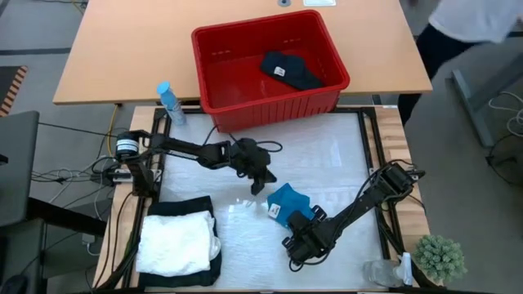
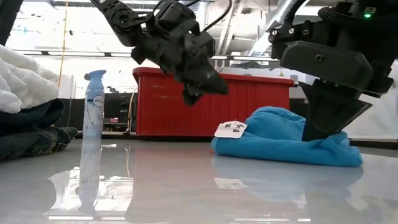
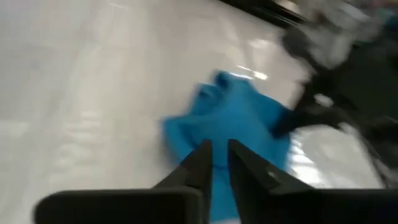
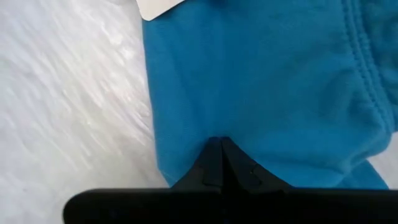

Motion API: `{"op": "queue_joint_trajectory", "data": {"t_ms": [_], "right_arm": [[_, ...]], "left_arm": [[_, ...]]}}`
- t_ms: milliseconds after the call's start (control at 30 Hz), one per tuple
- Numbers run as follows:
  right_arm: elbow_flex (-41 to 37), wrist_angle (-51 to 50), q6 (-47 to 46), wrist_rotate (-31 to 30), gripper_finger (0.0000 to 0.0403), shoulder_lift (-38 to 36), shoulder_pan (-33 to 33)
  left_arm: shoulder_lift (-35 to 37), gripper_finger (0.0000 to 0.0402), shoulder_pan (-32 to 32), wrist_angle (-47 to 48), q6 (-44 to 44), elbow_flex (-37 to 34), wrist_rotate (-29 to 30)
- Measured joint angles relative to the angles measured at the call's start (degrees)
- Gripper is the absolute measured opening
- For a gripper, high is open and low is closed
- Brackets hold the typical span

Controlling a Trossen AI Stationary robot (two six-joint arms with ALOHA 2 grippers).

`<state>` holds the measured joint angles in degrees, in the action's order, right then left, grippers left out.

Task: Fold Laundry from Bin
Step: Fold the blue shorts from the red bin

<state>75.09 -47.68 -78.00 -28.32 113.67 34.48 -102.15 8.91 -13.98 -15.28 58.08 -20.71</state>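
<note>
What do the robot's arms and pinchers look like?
Both arms are dark, almost black, made of chunky jointed sections with black cables running along them. The left gripper and the right gripper each end in two slim, pointed black jaws. The left arm's base has a round silver-and-black part. A tiny green light glows on one arm.
</note>
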Motion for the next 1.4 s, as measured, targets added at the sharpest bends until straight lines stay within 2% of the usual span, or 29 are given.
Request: {"op": "queue_joint_trajectory", "data": {"t_ms": [133,200,267,433,567,800,900,1033,1400], "right_arm": [[0.0,0.4,0.2,0.0,0.0017,0.0,0.0],[0.0,0.4,0.4,0.0,0.0018,0.0,0.0],[0.0,0.4,0.4,0.0,0.0018,0.0,-0.1],[0.0,0.5,0.5,0.0,0.0018,0.0,-0.1],[0.0,0.7,0.5,0.2,0.0018,0.0,-0.1],[-0.1,2.8,2.0,0.6,0.0018,0.0,-0.1],[-0.2,3.2,2.0,0.8,0.0018,0.0,-0.5],[-0.3,3.8,2.1,1.1,0.0018,0.0,-0.5],[-0.4,4.7,5.0,1.4,0.0018,0.0,-0.5]], "left_arm": [[0.0,0.0092,0.0,0.0,0.8,0.0,-11.7],[0.0,0.0128,-0.8,0.1,1.1,0.0,-14.4],[0.0,0.0162,-1.8,0.2,2.2,0.0,-12.6],[0.0,0.0229,-3.9,0.1,5.6,0.0,0.7],[-0.1,0.0263,-3.9,0.4,4.6,-0.1,3.5],[-4.9,0.0279,-2.9,-0.4,-6.7,0.5,-1.3],[-6.9,0.0279,-3.4,0.5,-7.2,2.0,-1.3],[-7.5,0.0279,-3.6,0.6,-7.0,3.7,3.0],[-12.4,0.0279,-5.2,2.1,-3.4,9.6,3.0]]}}
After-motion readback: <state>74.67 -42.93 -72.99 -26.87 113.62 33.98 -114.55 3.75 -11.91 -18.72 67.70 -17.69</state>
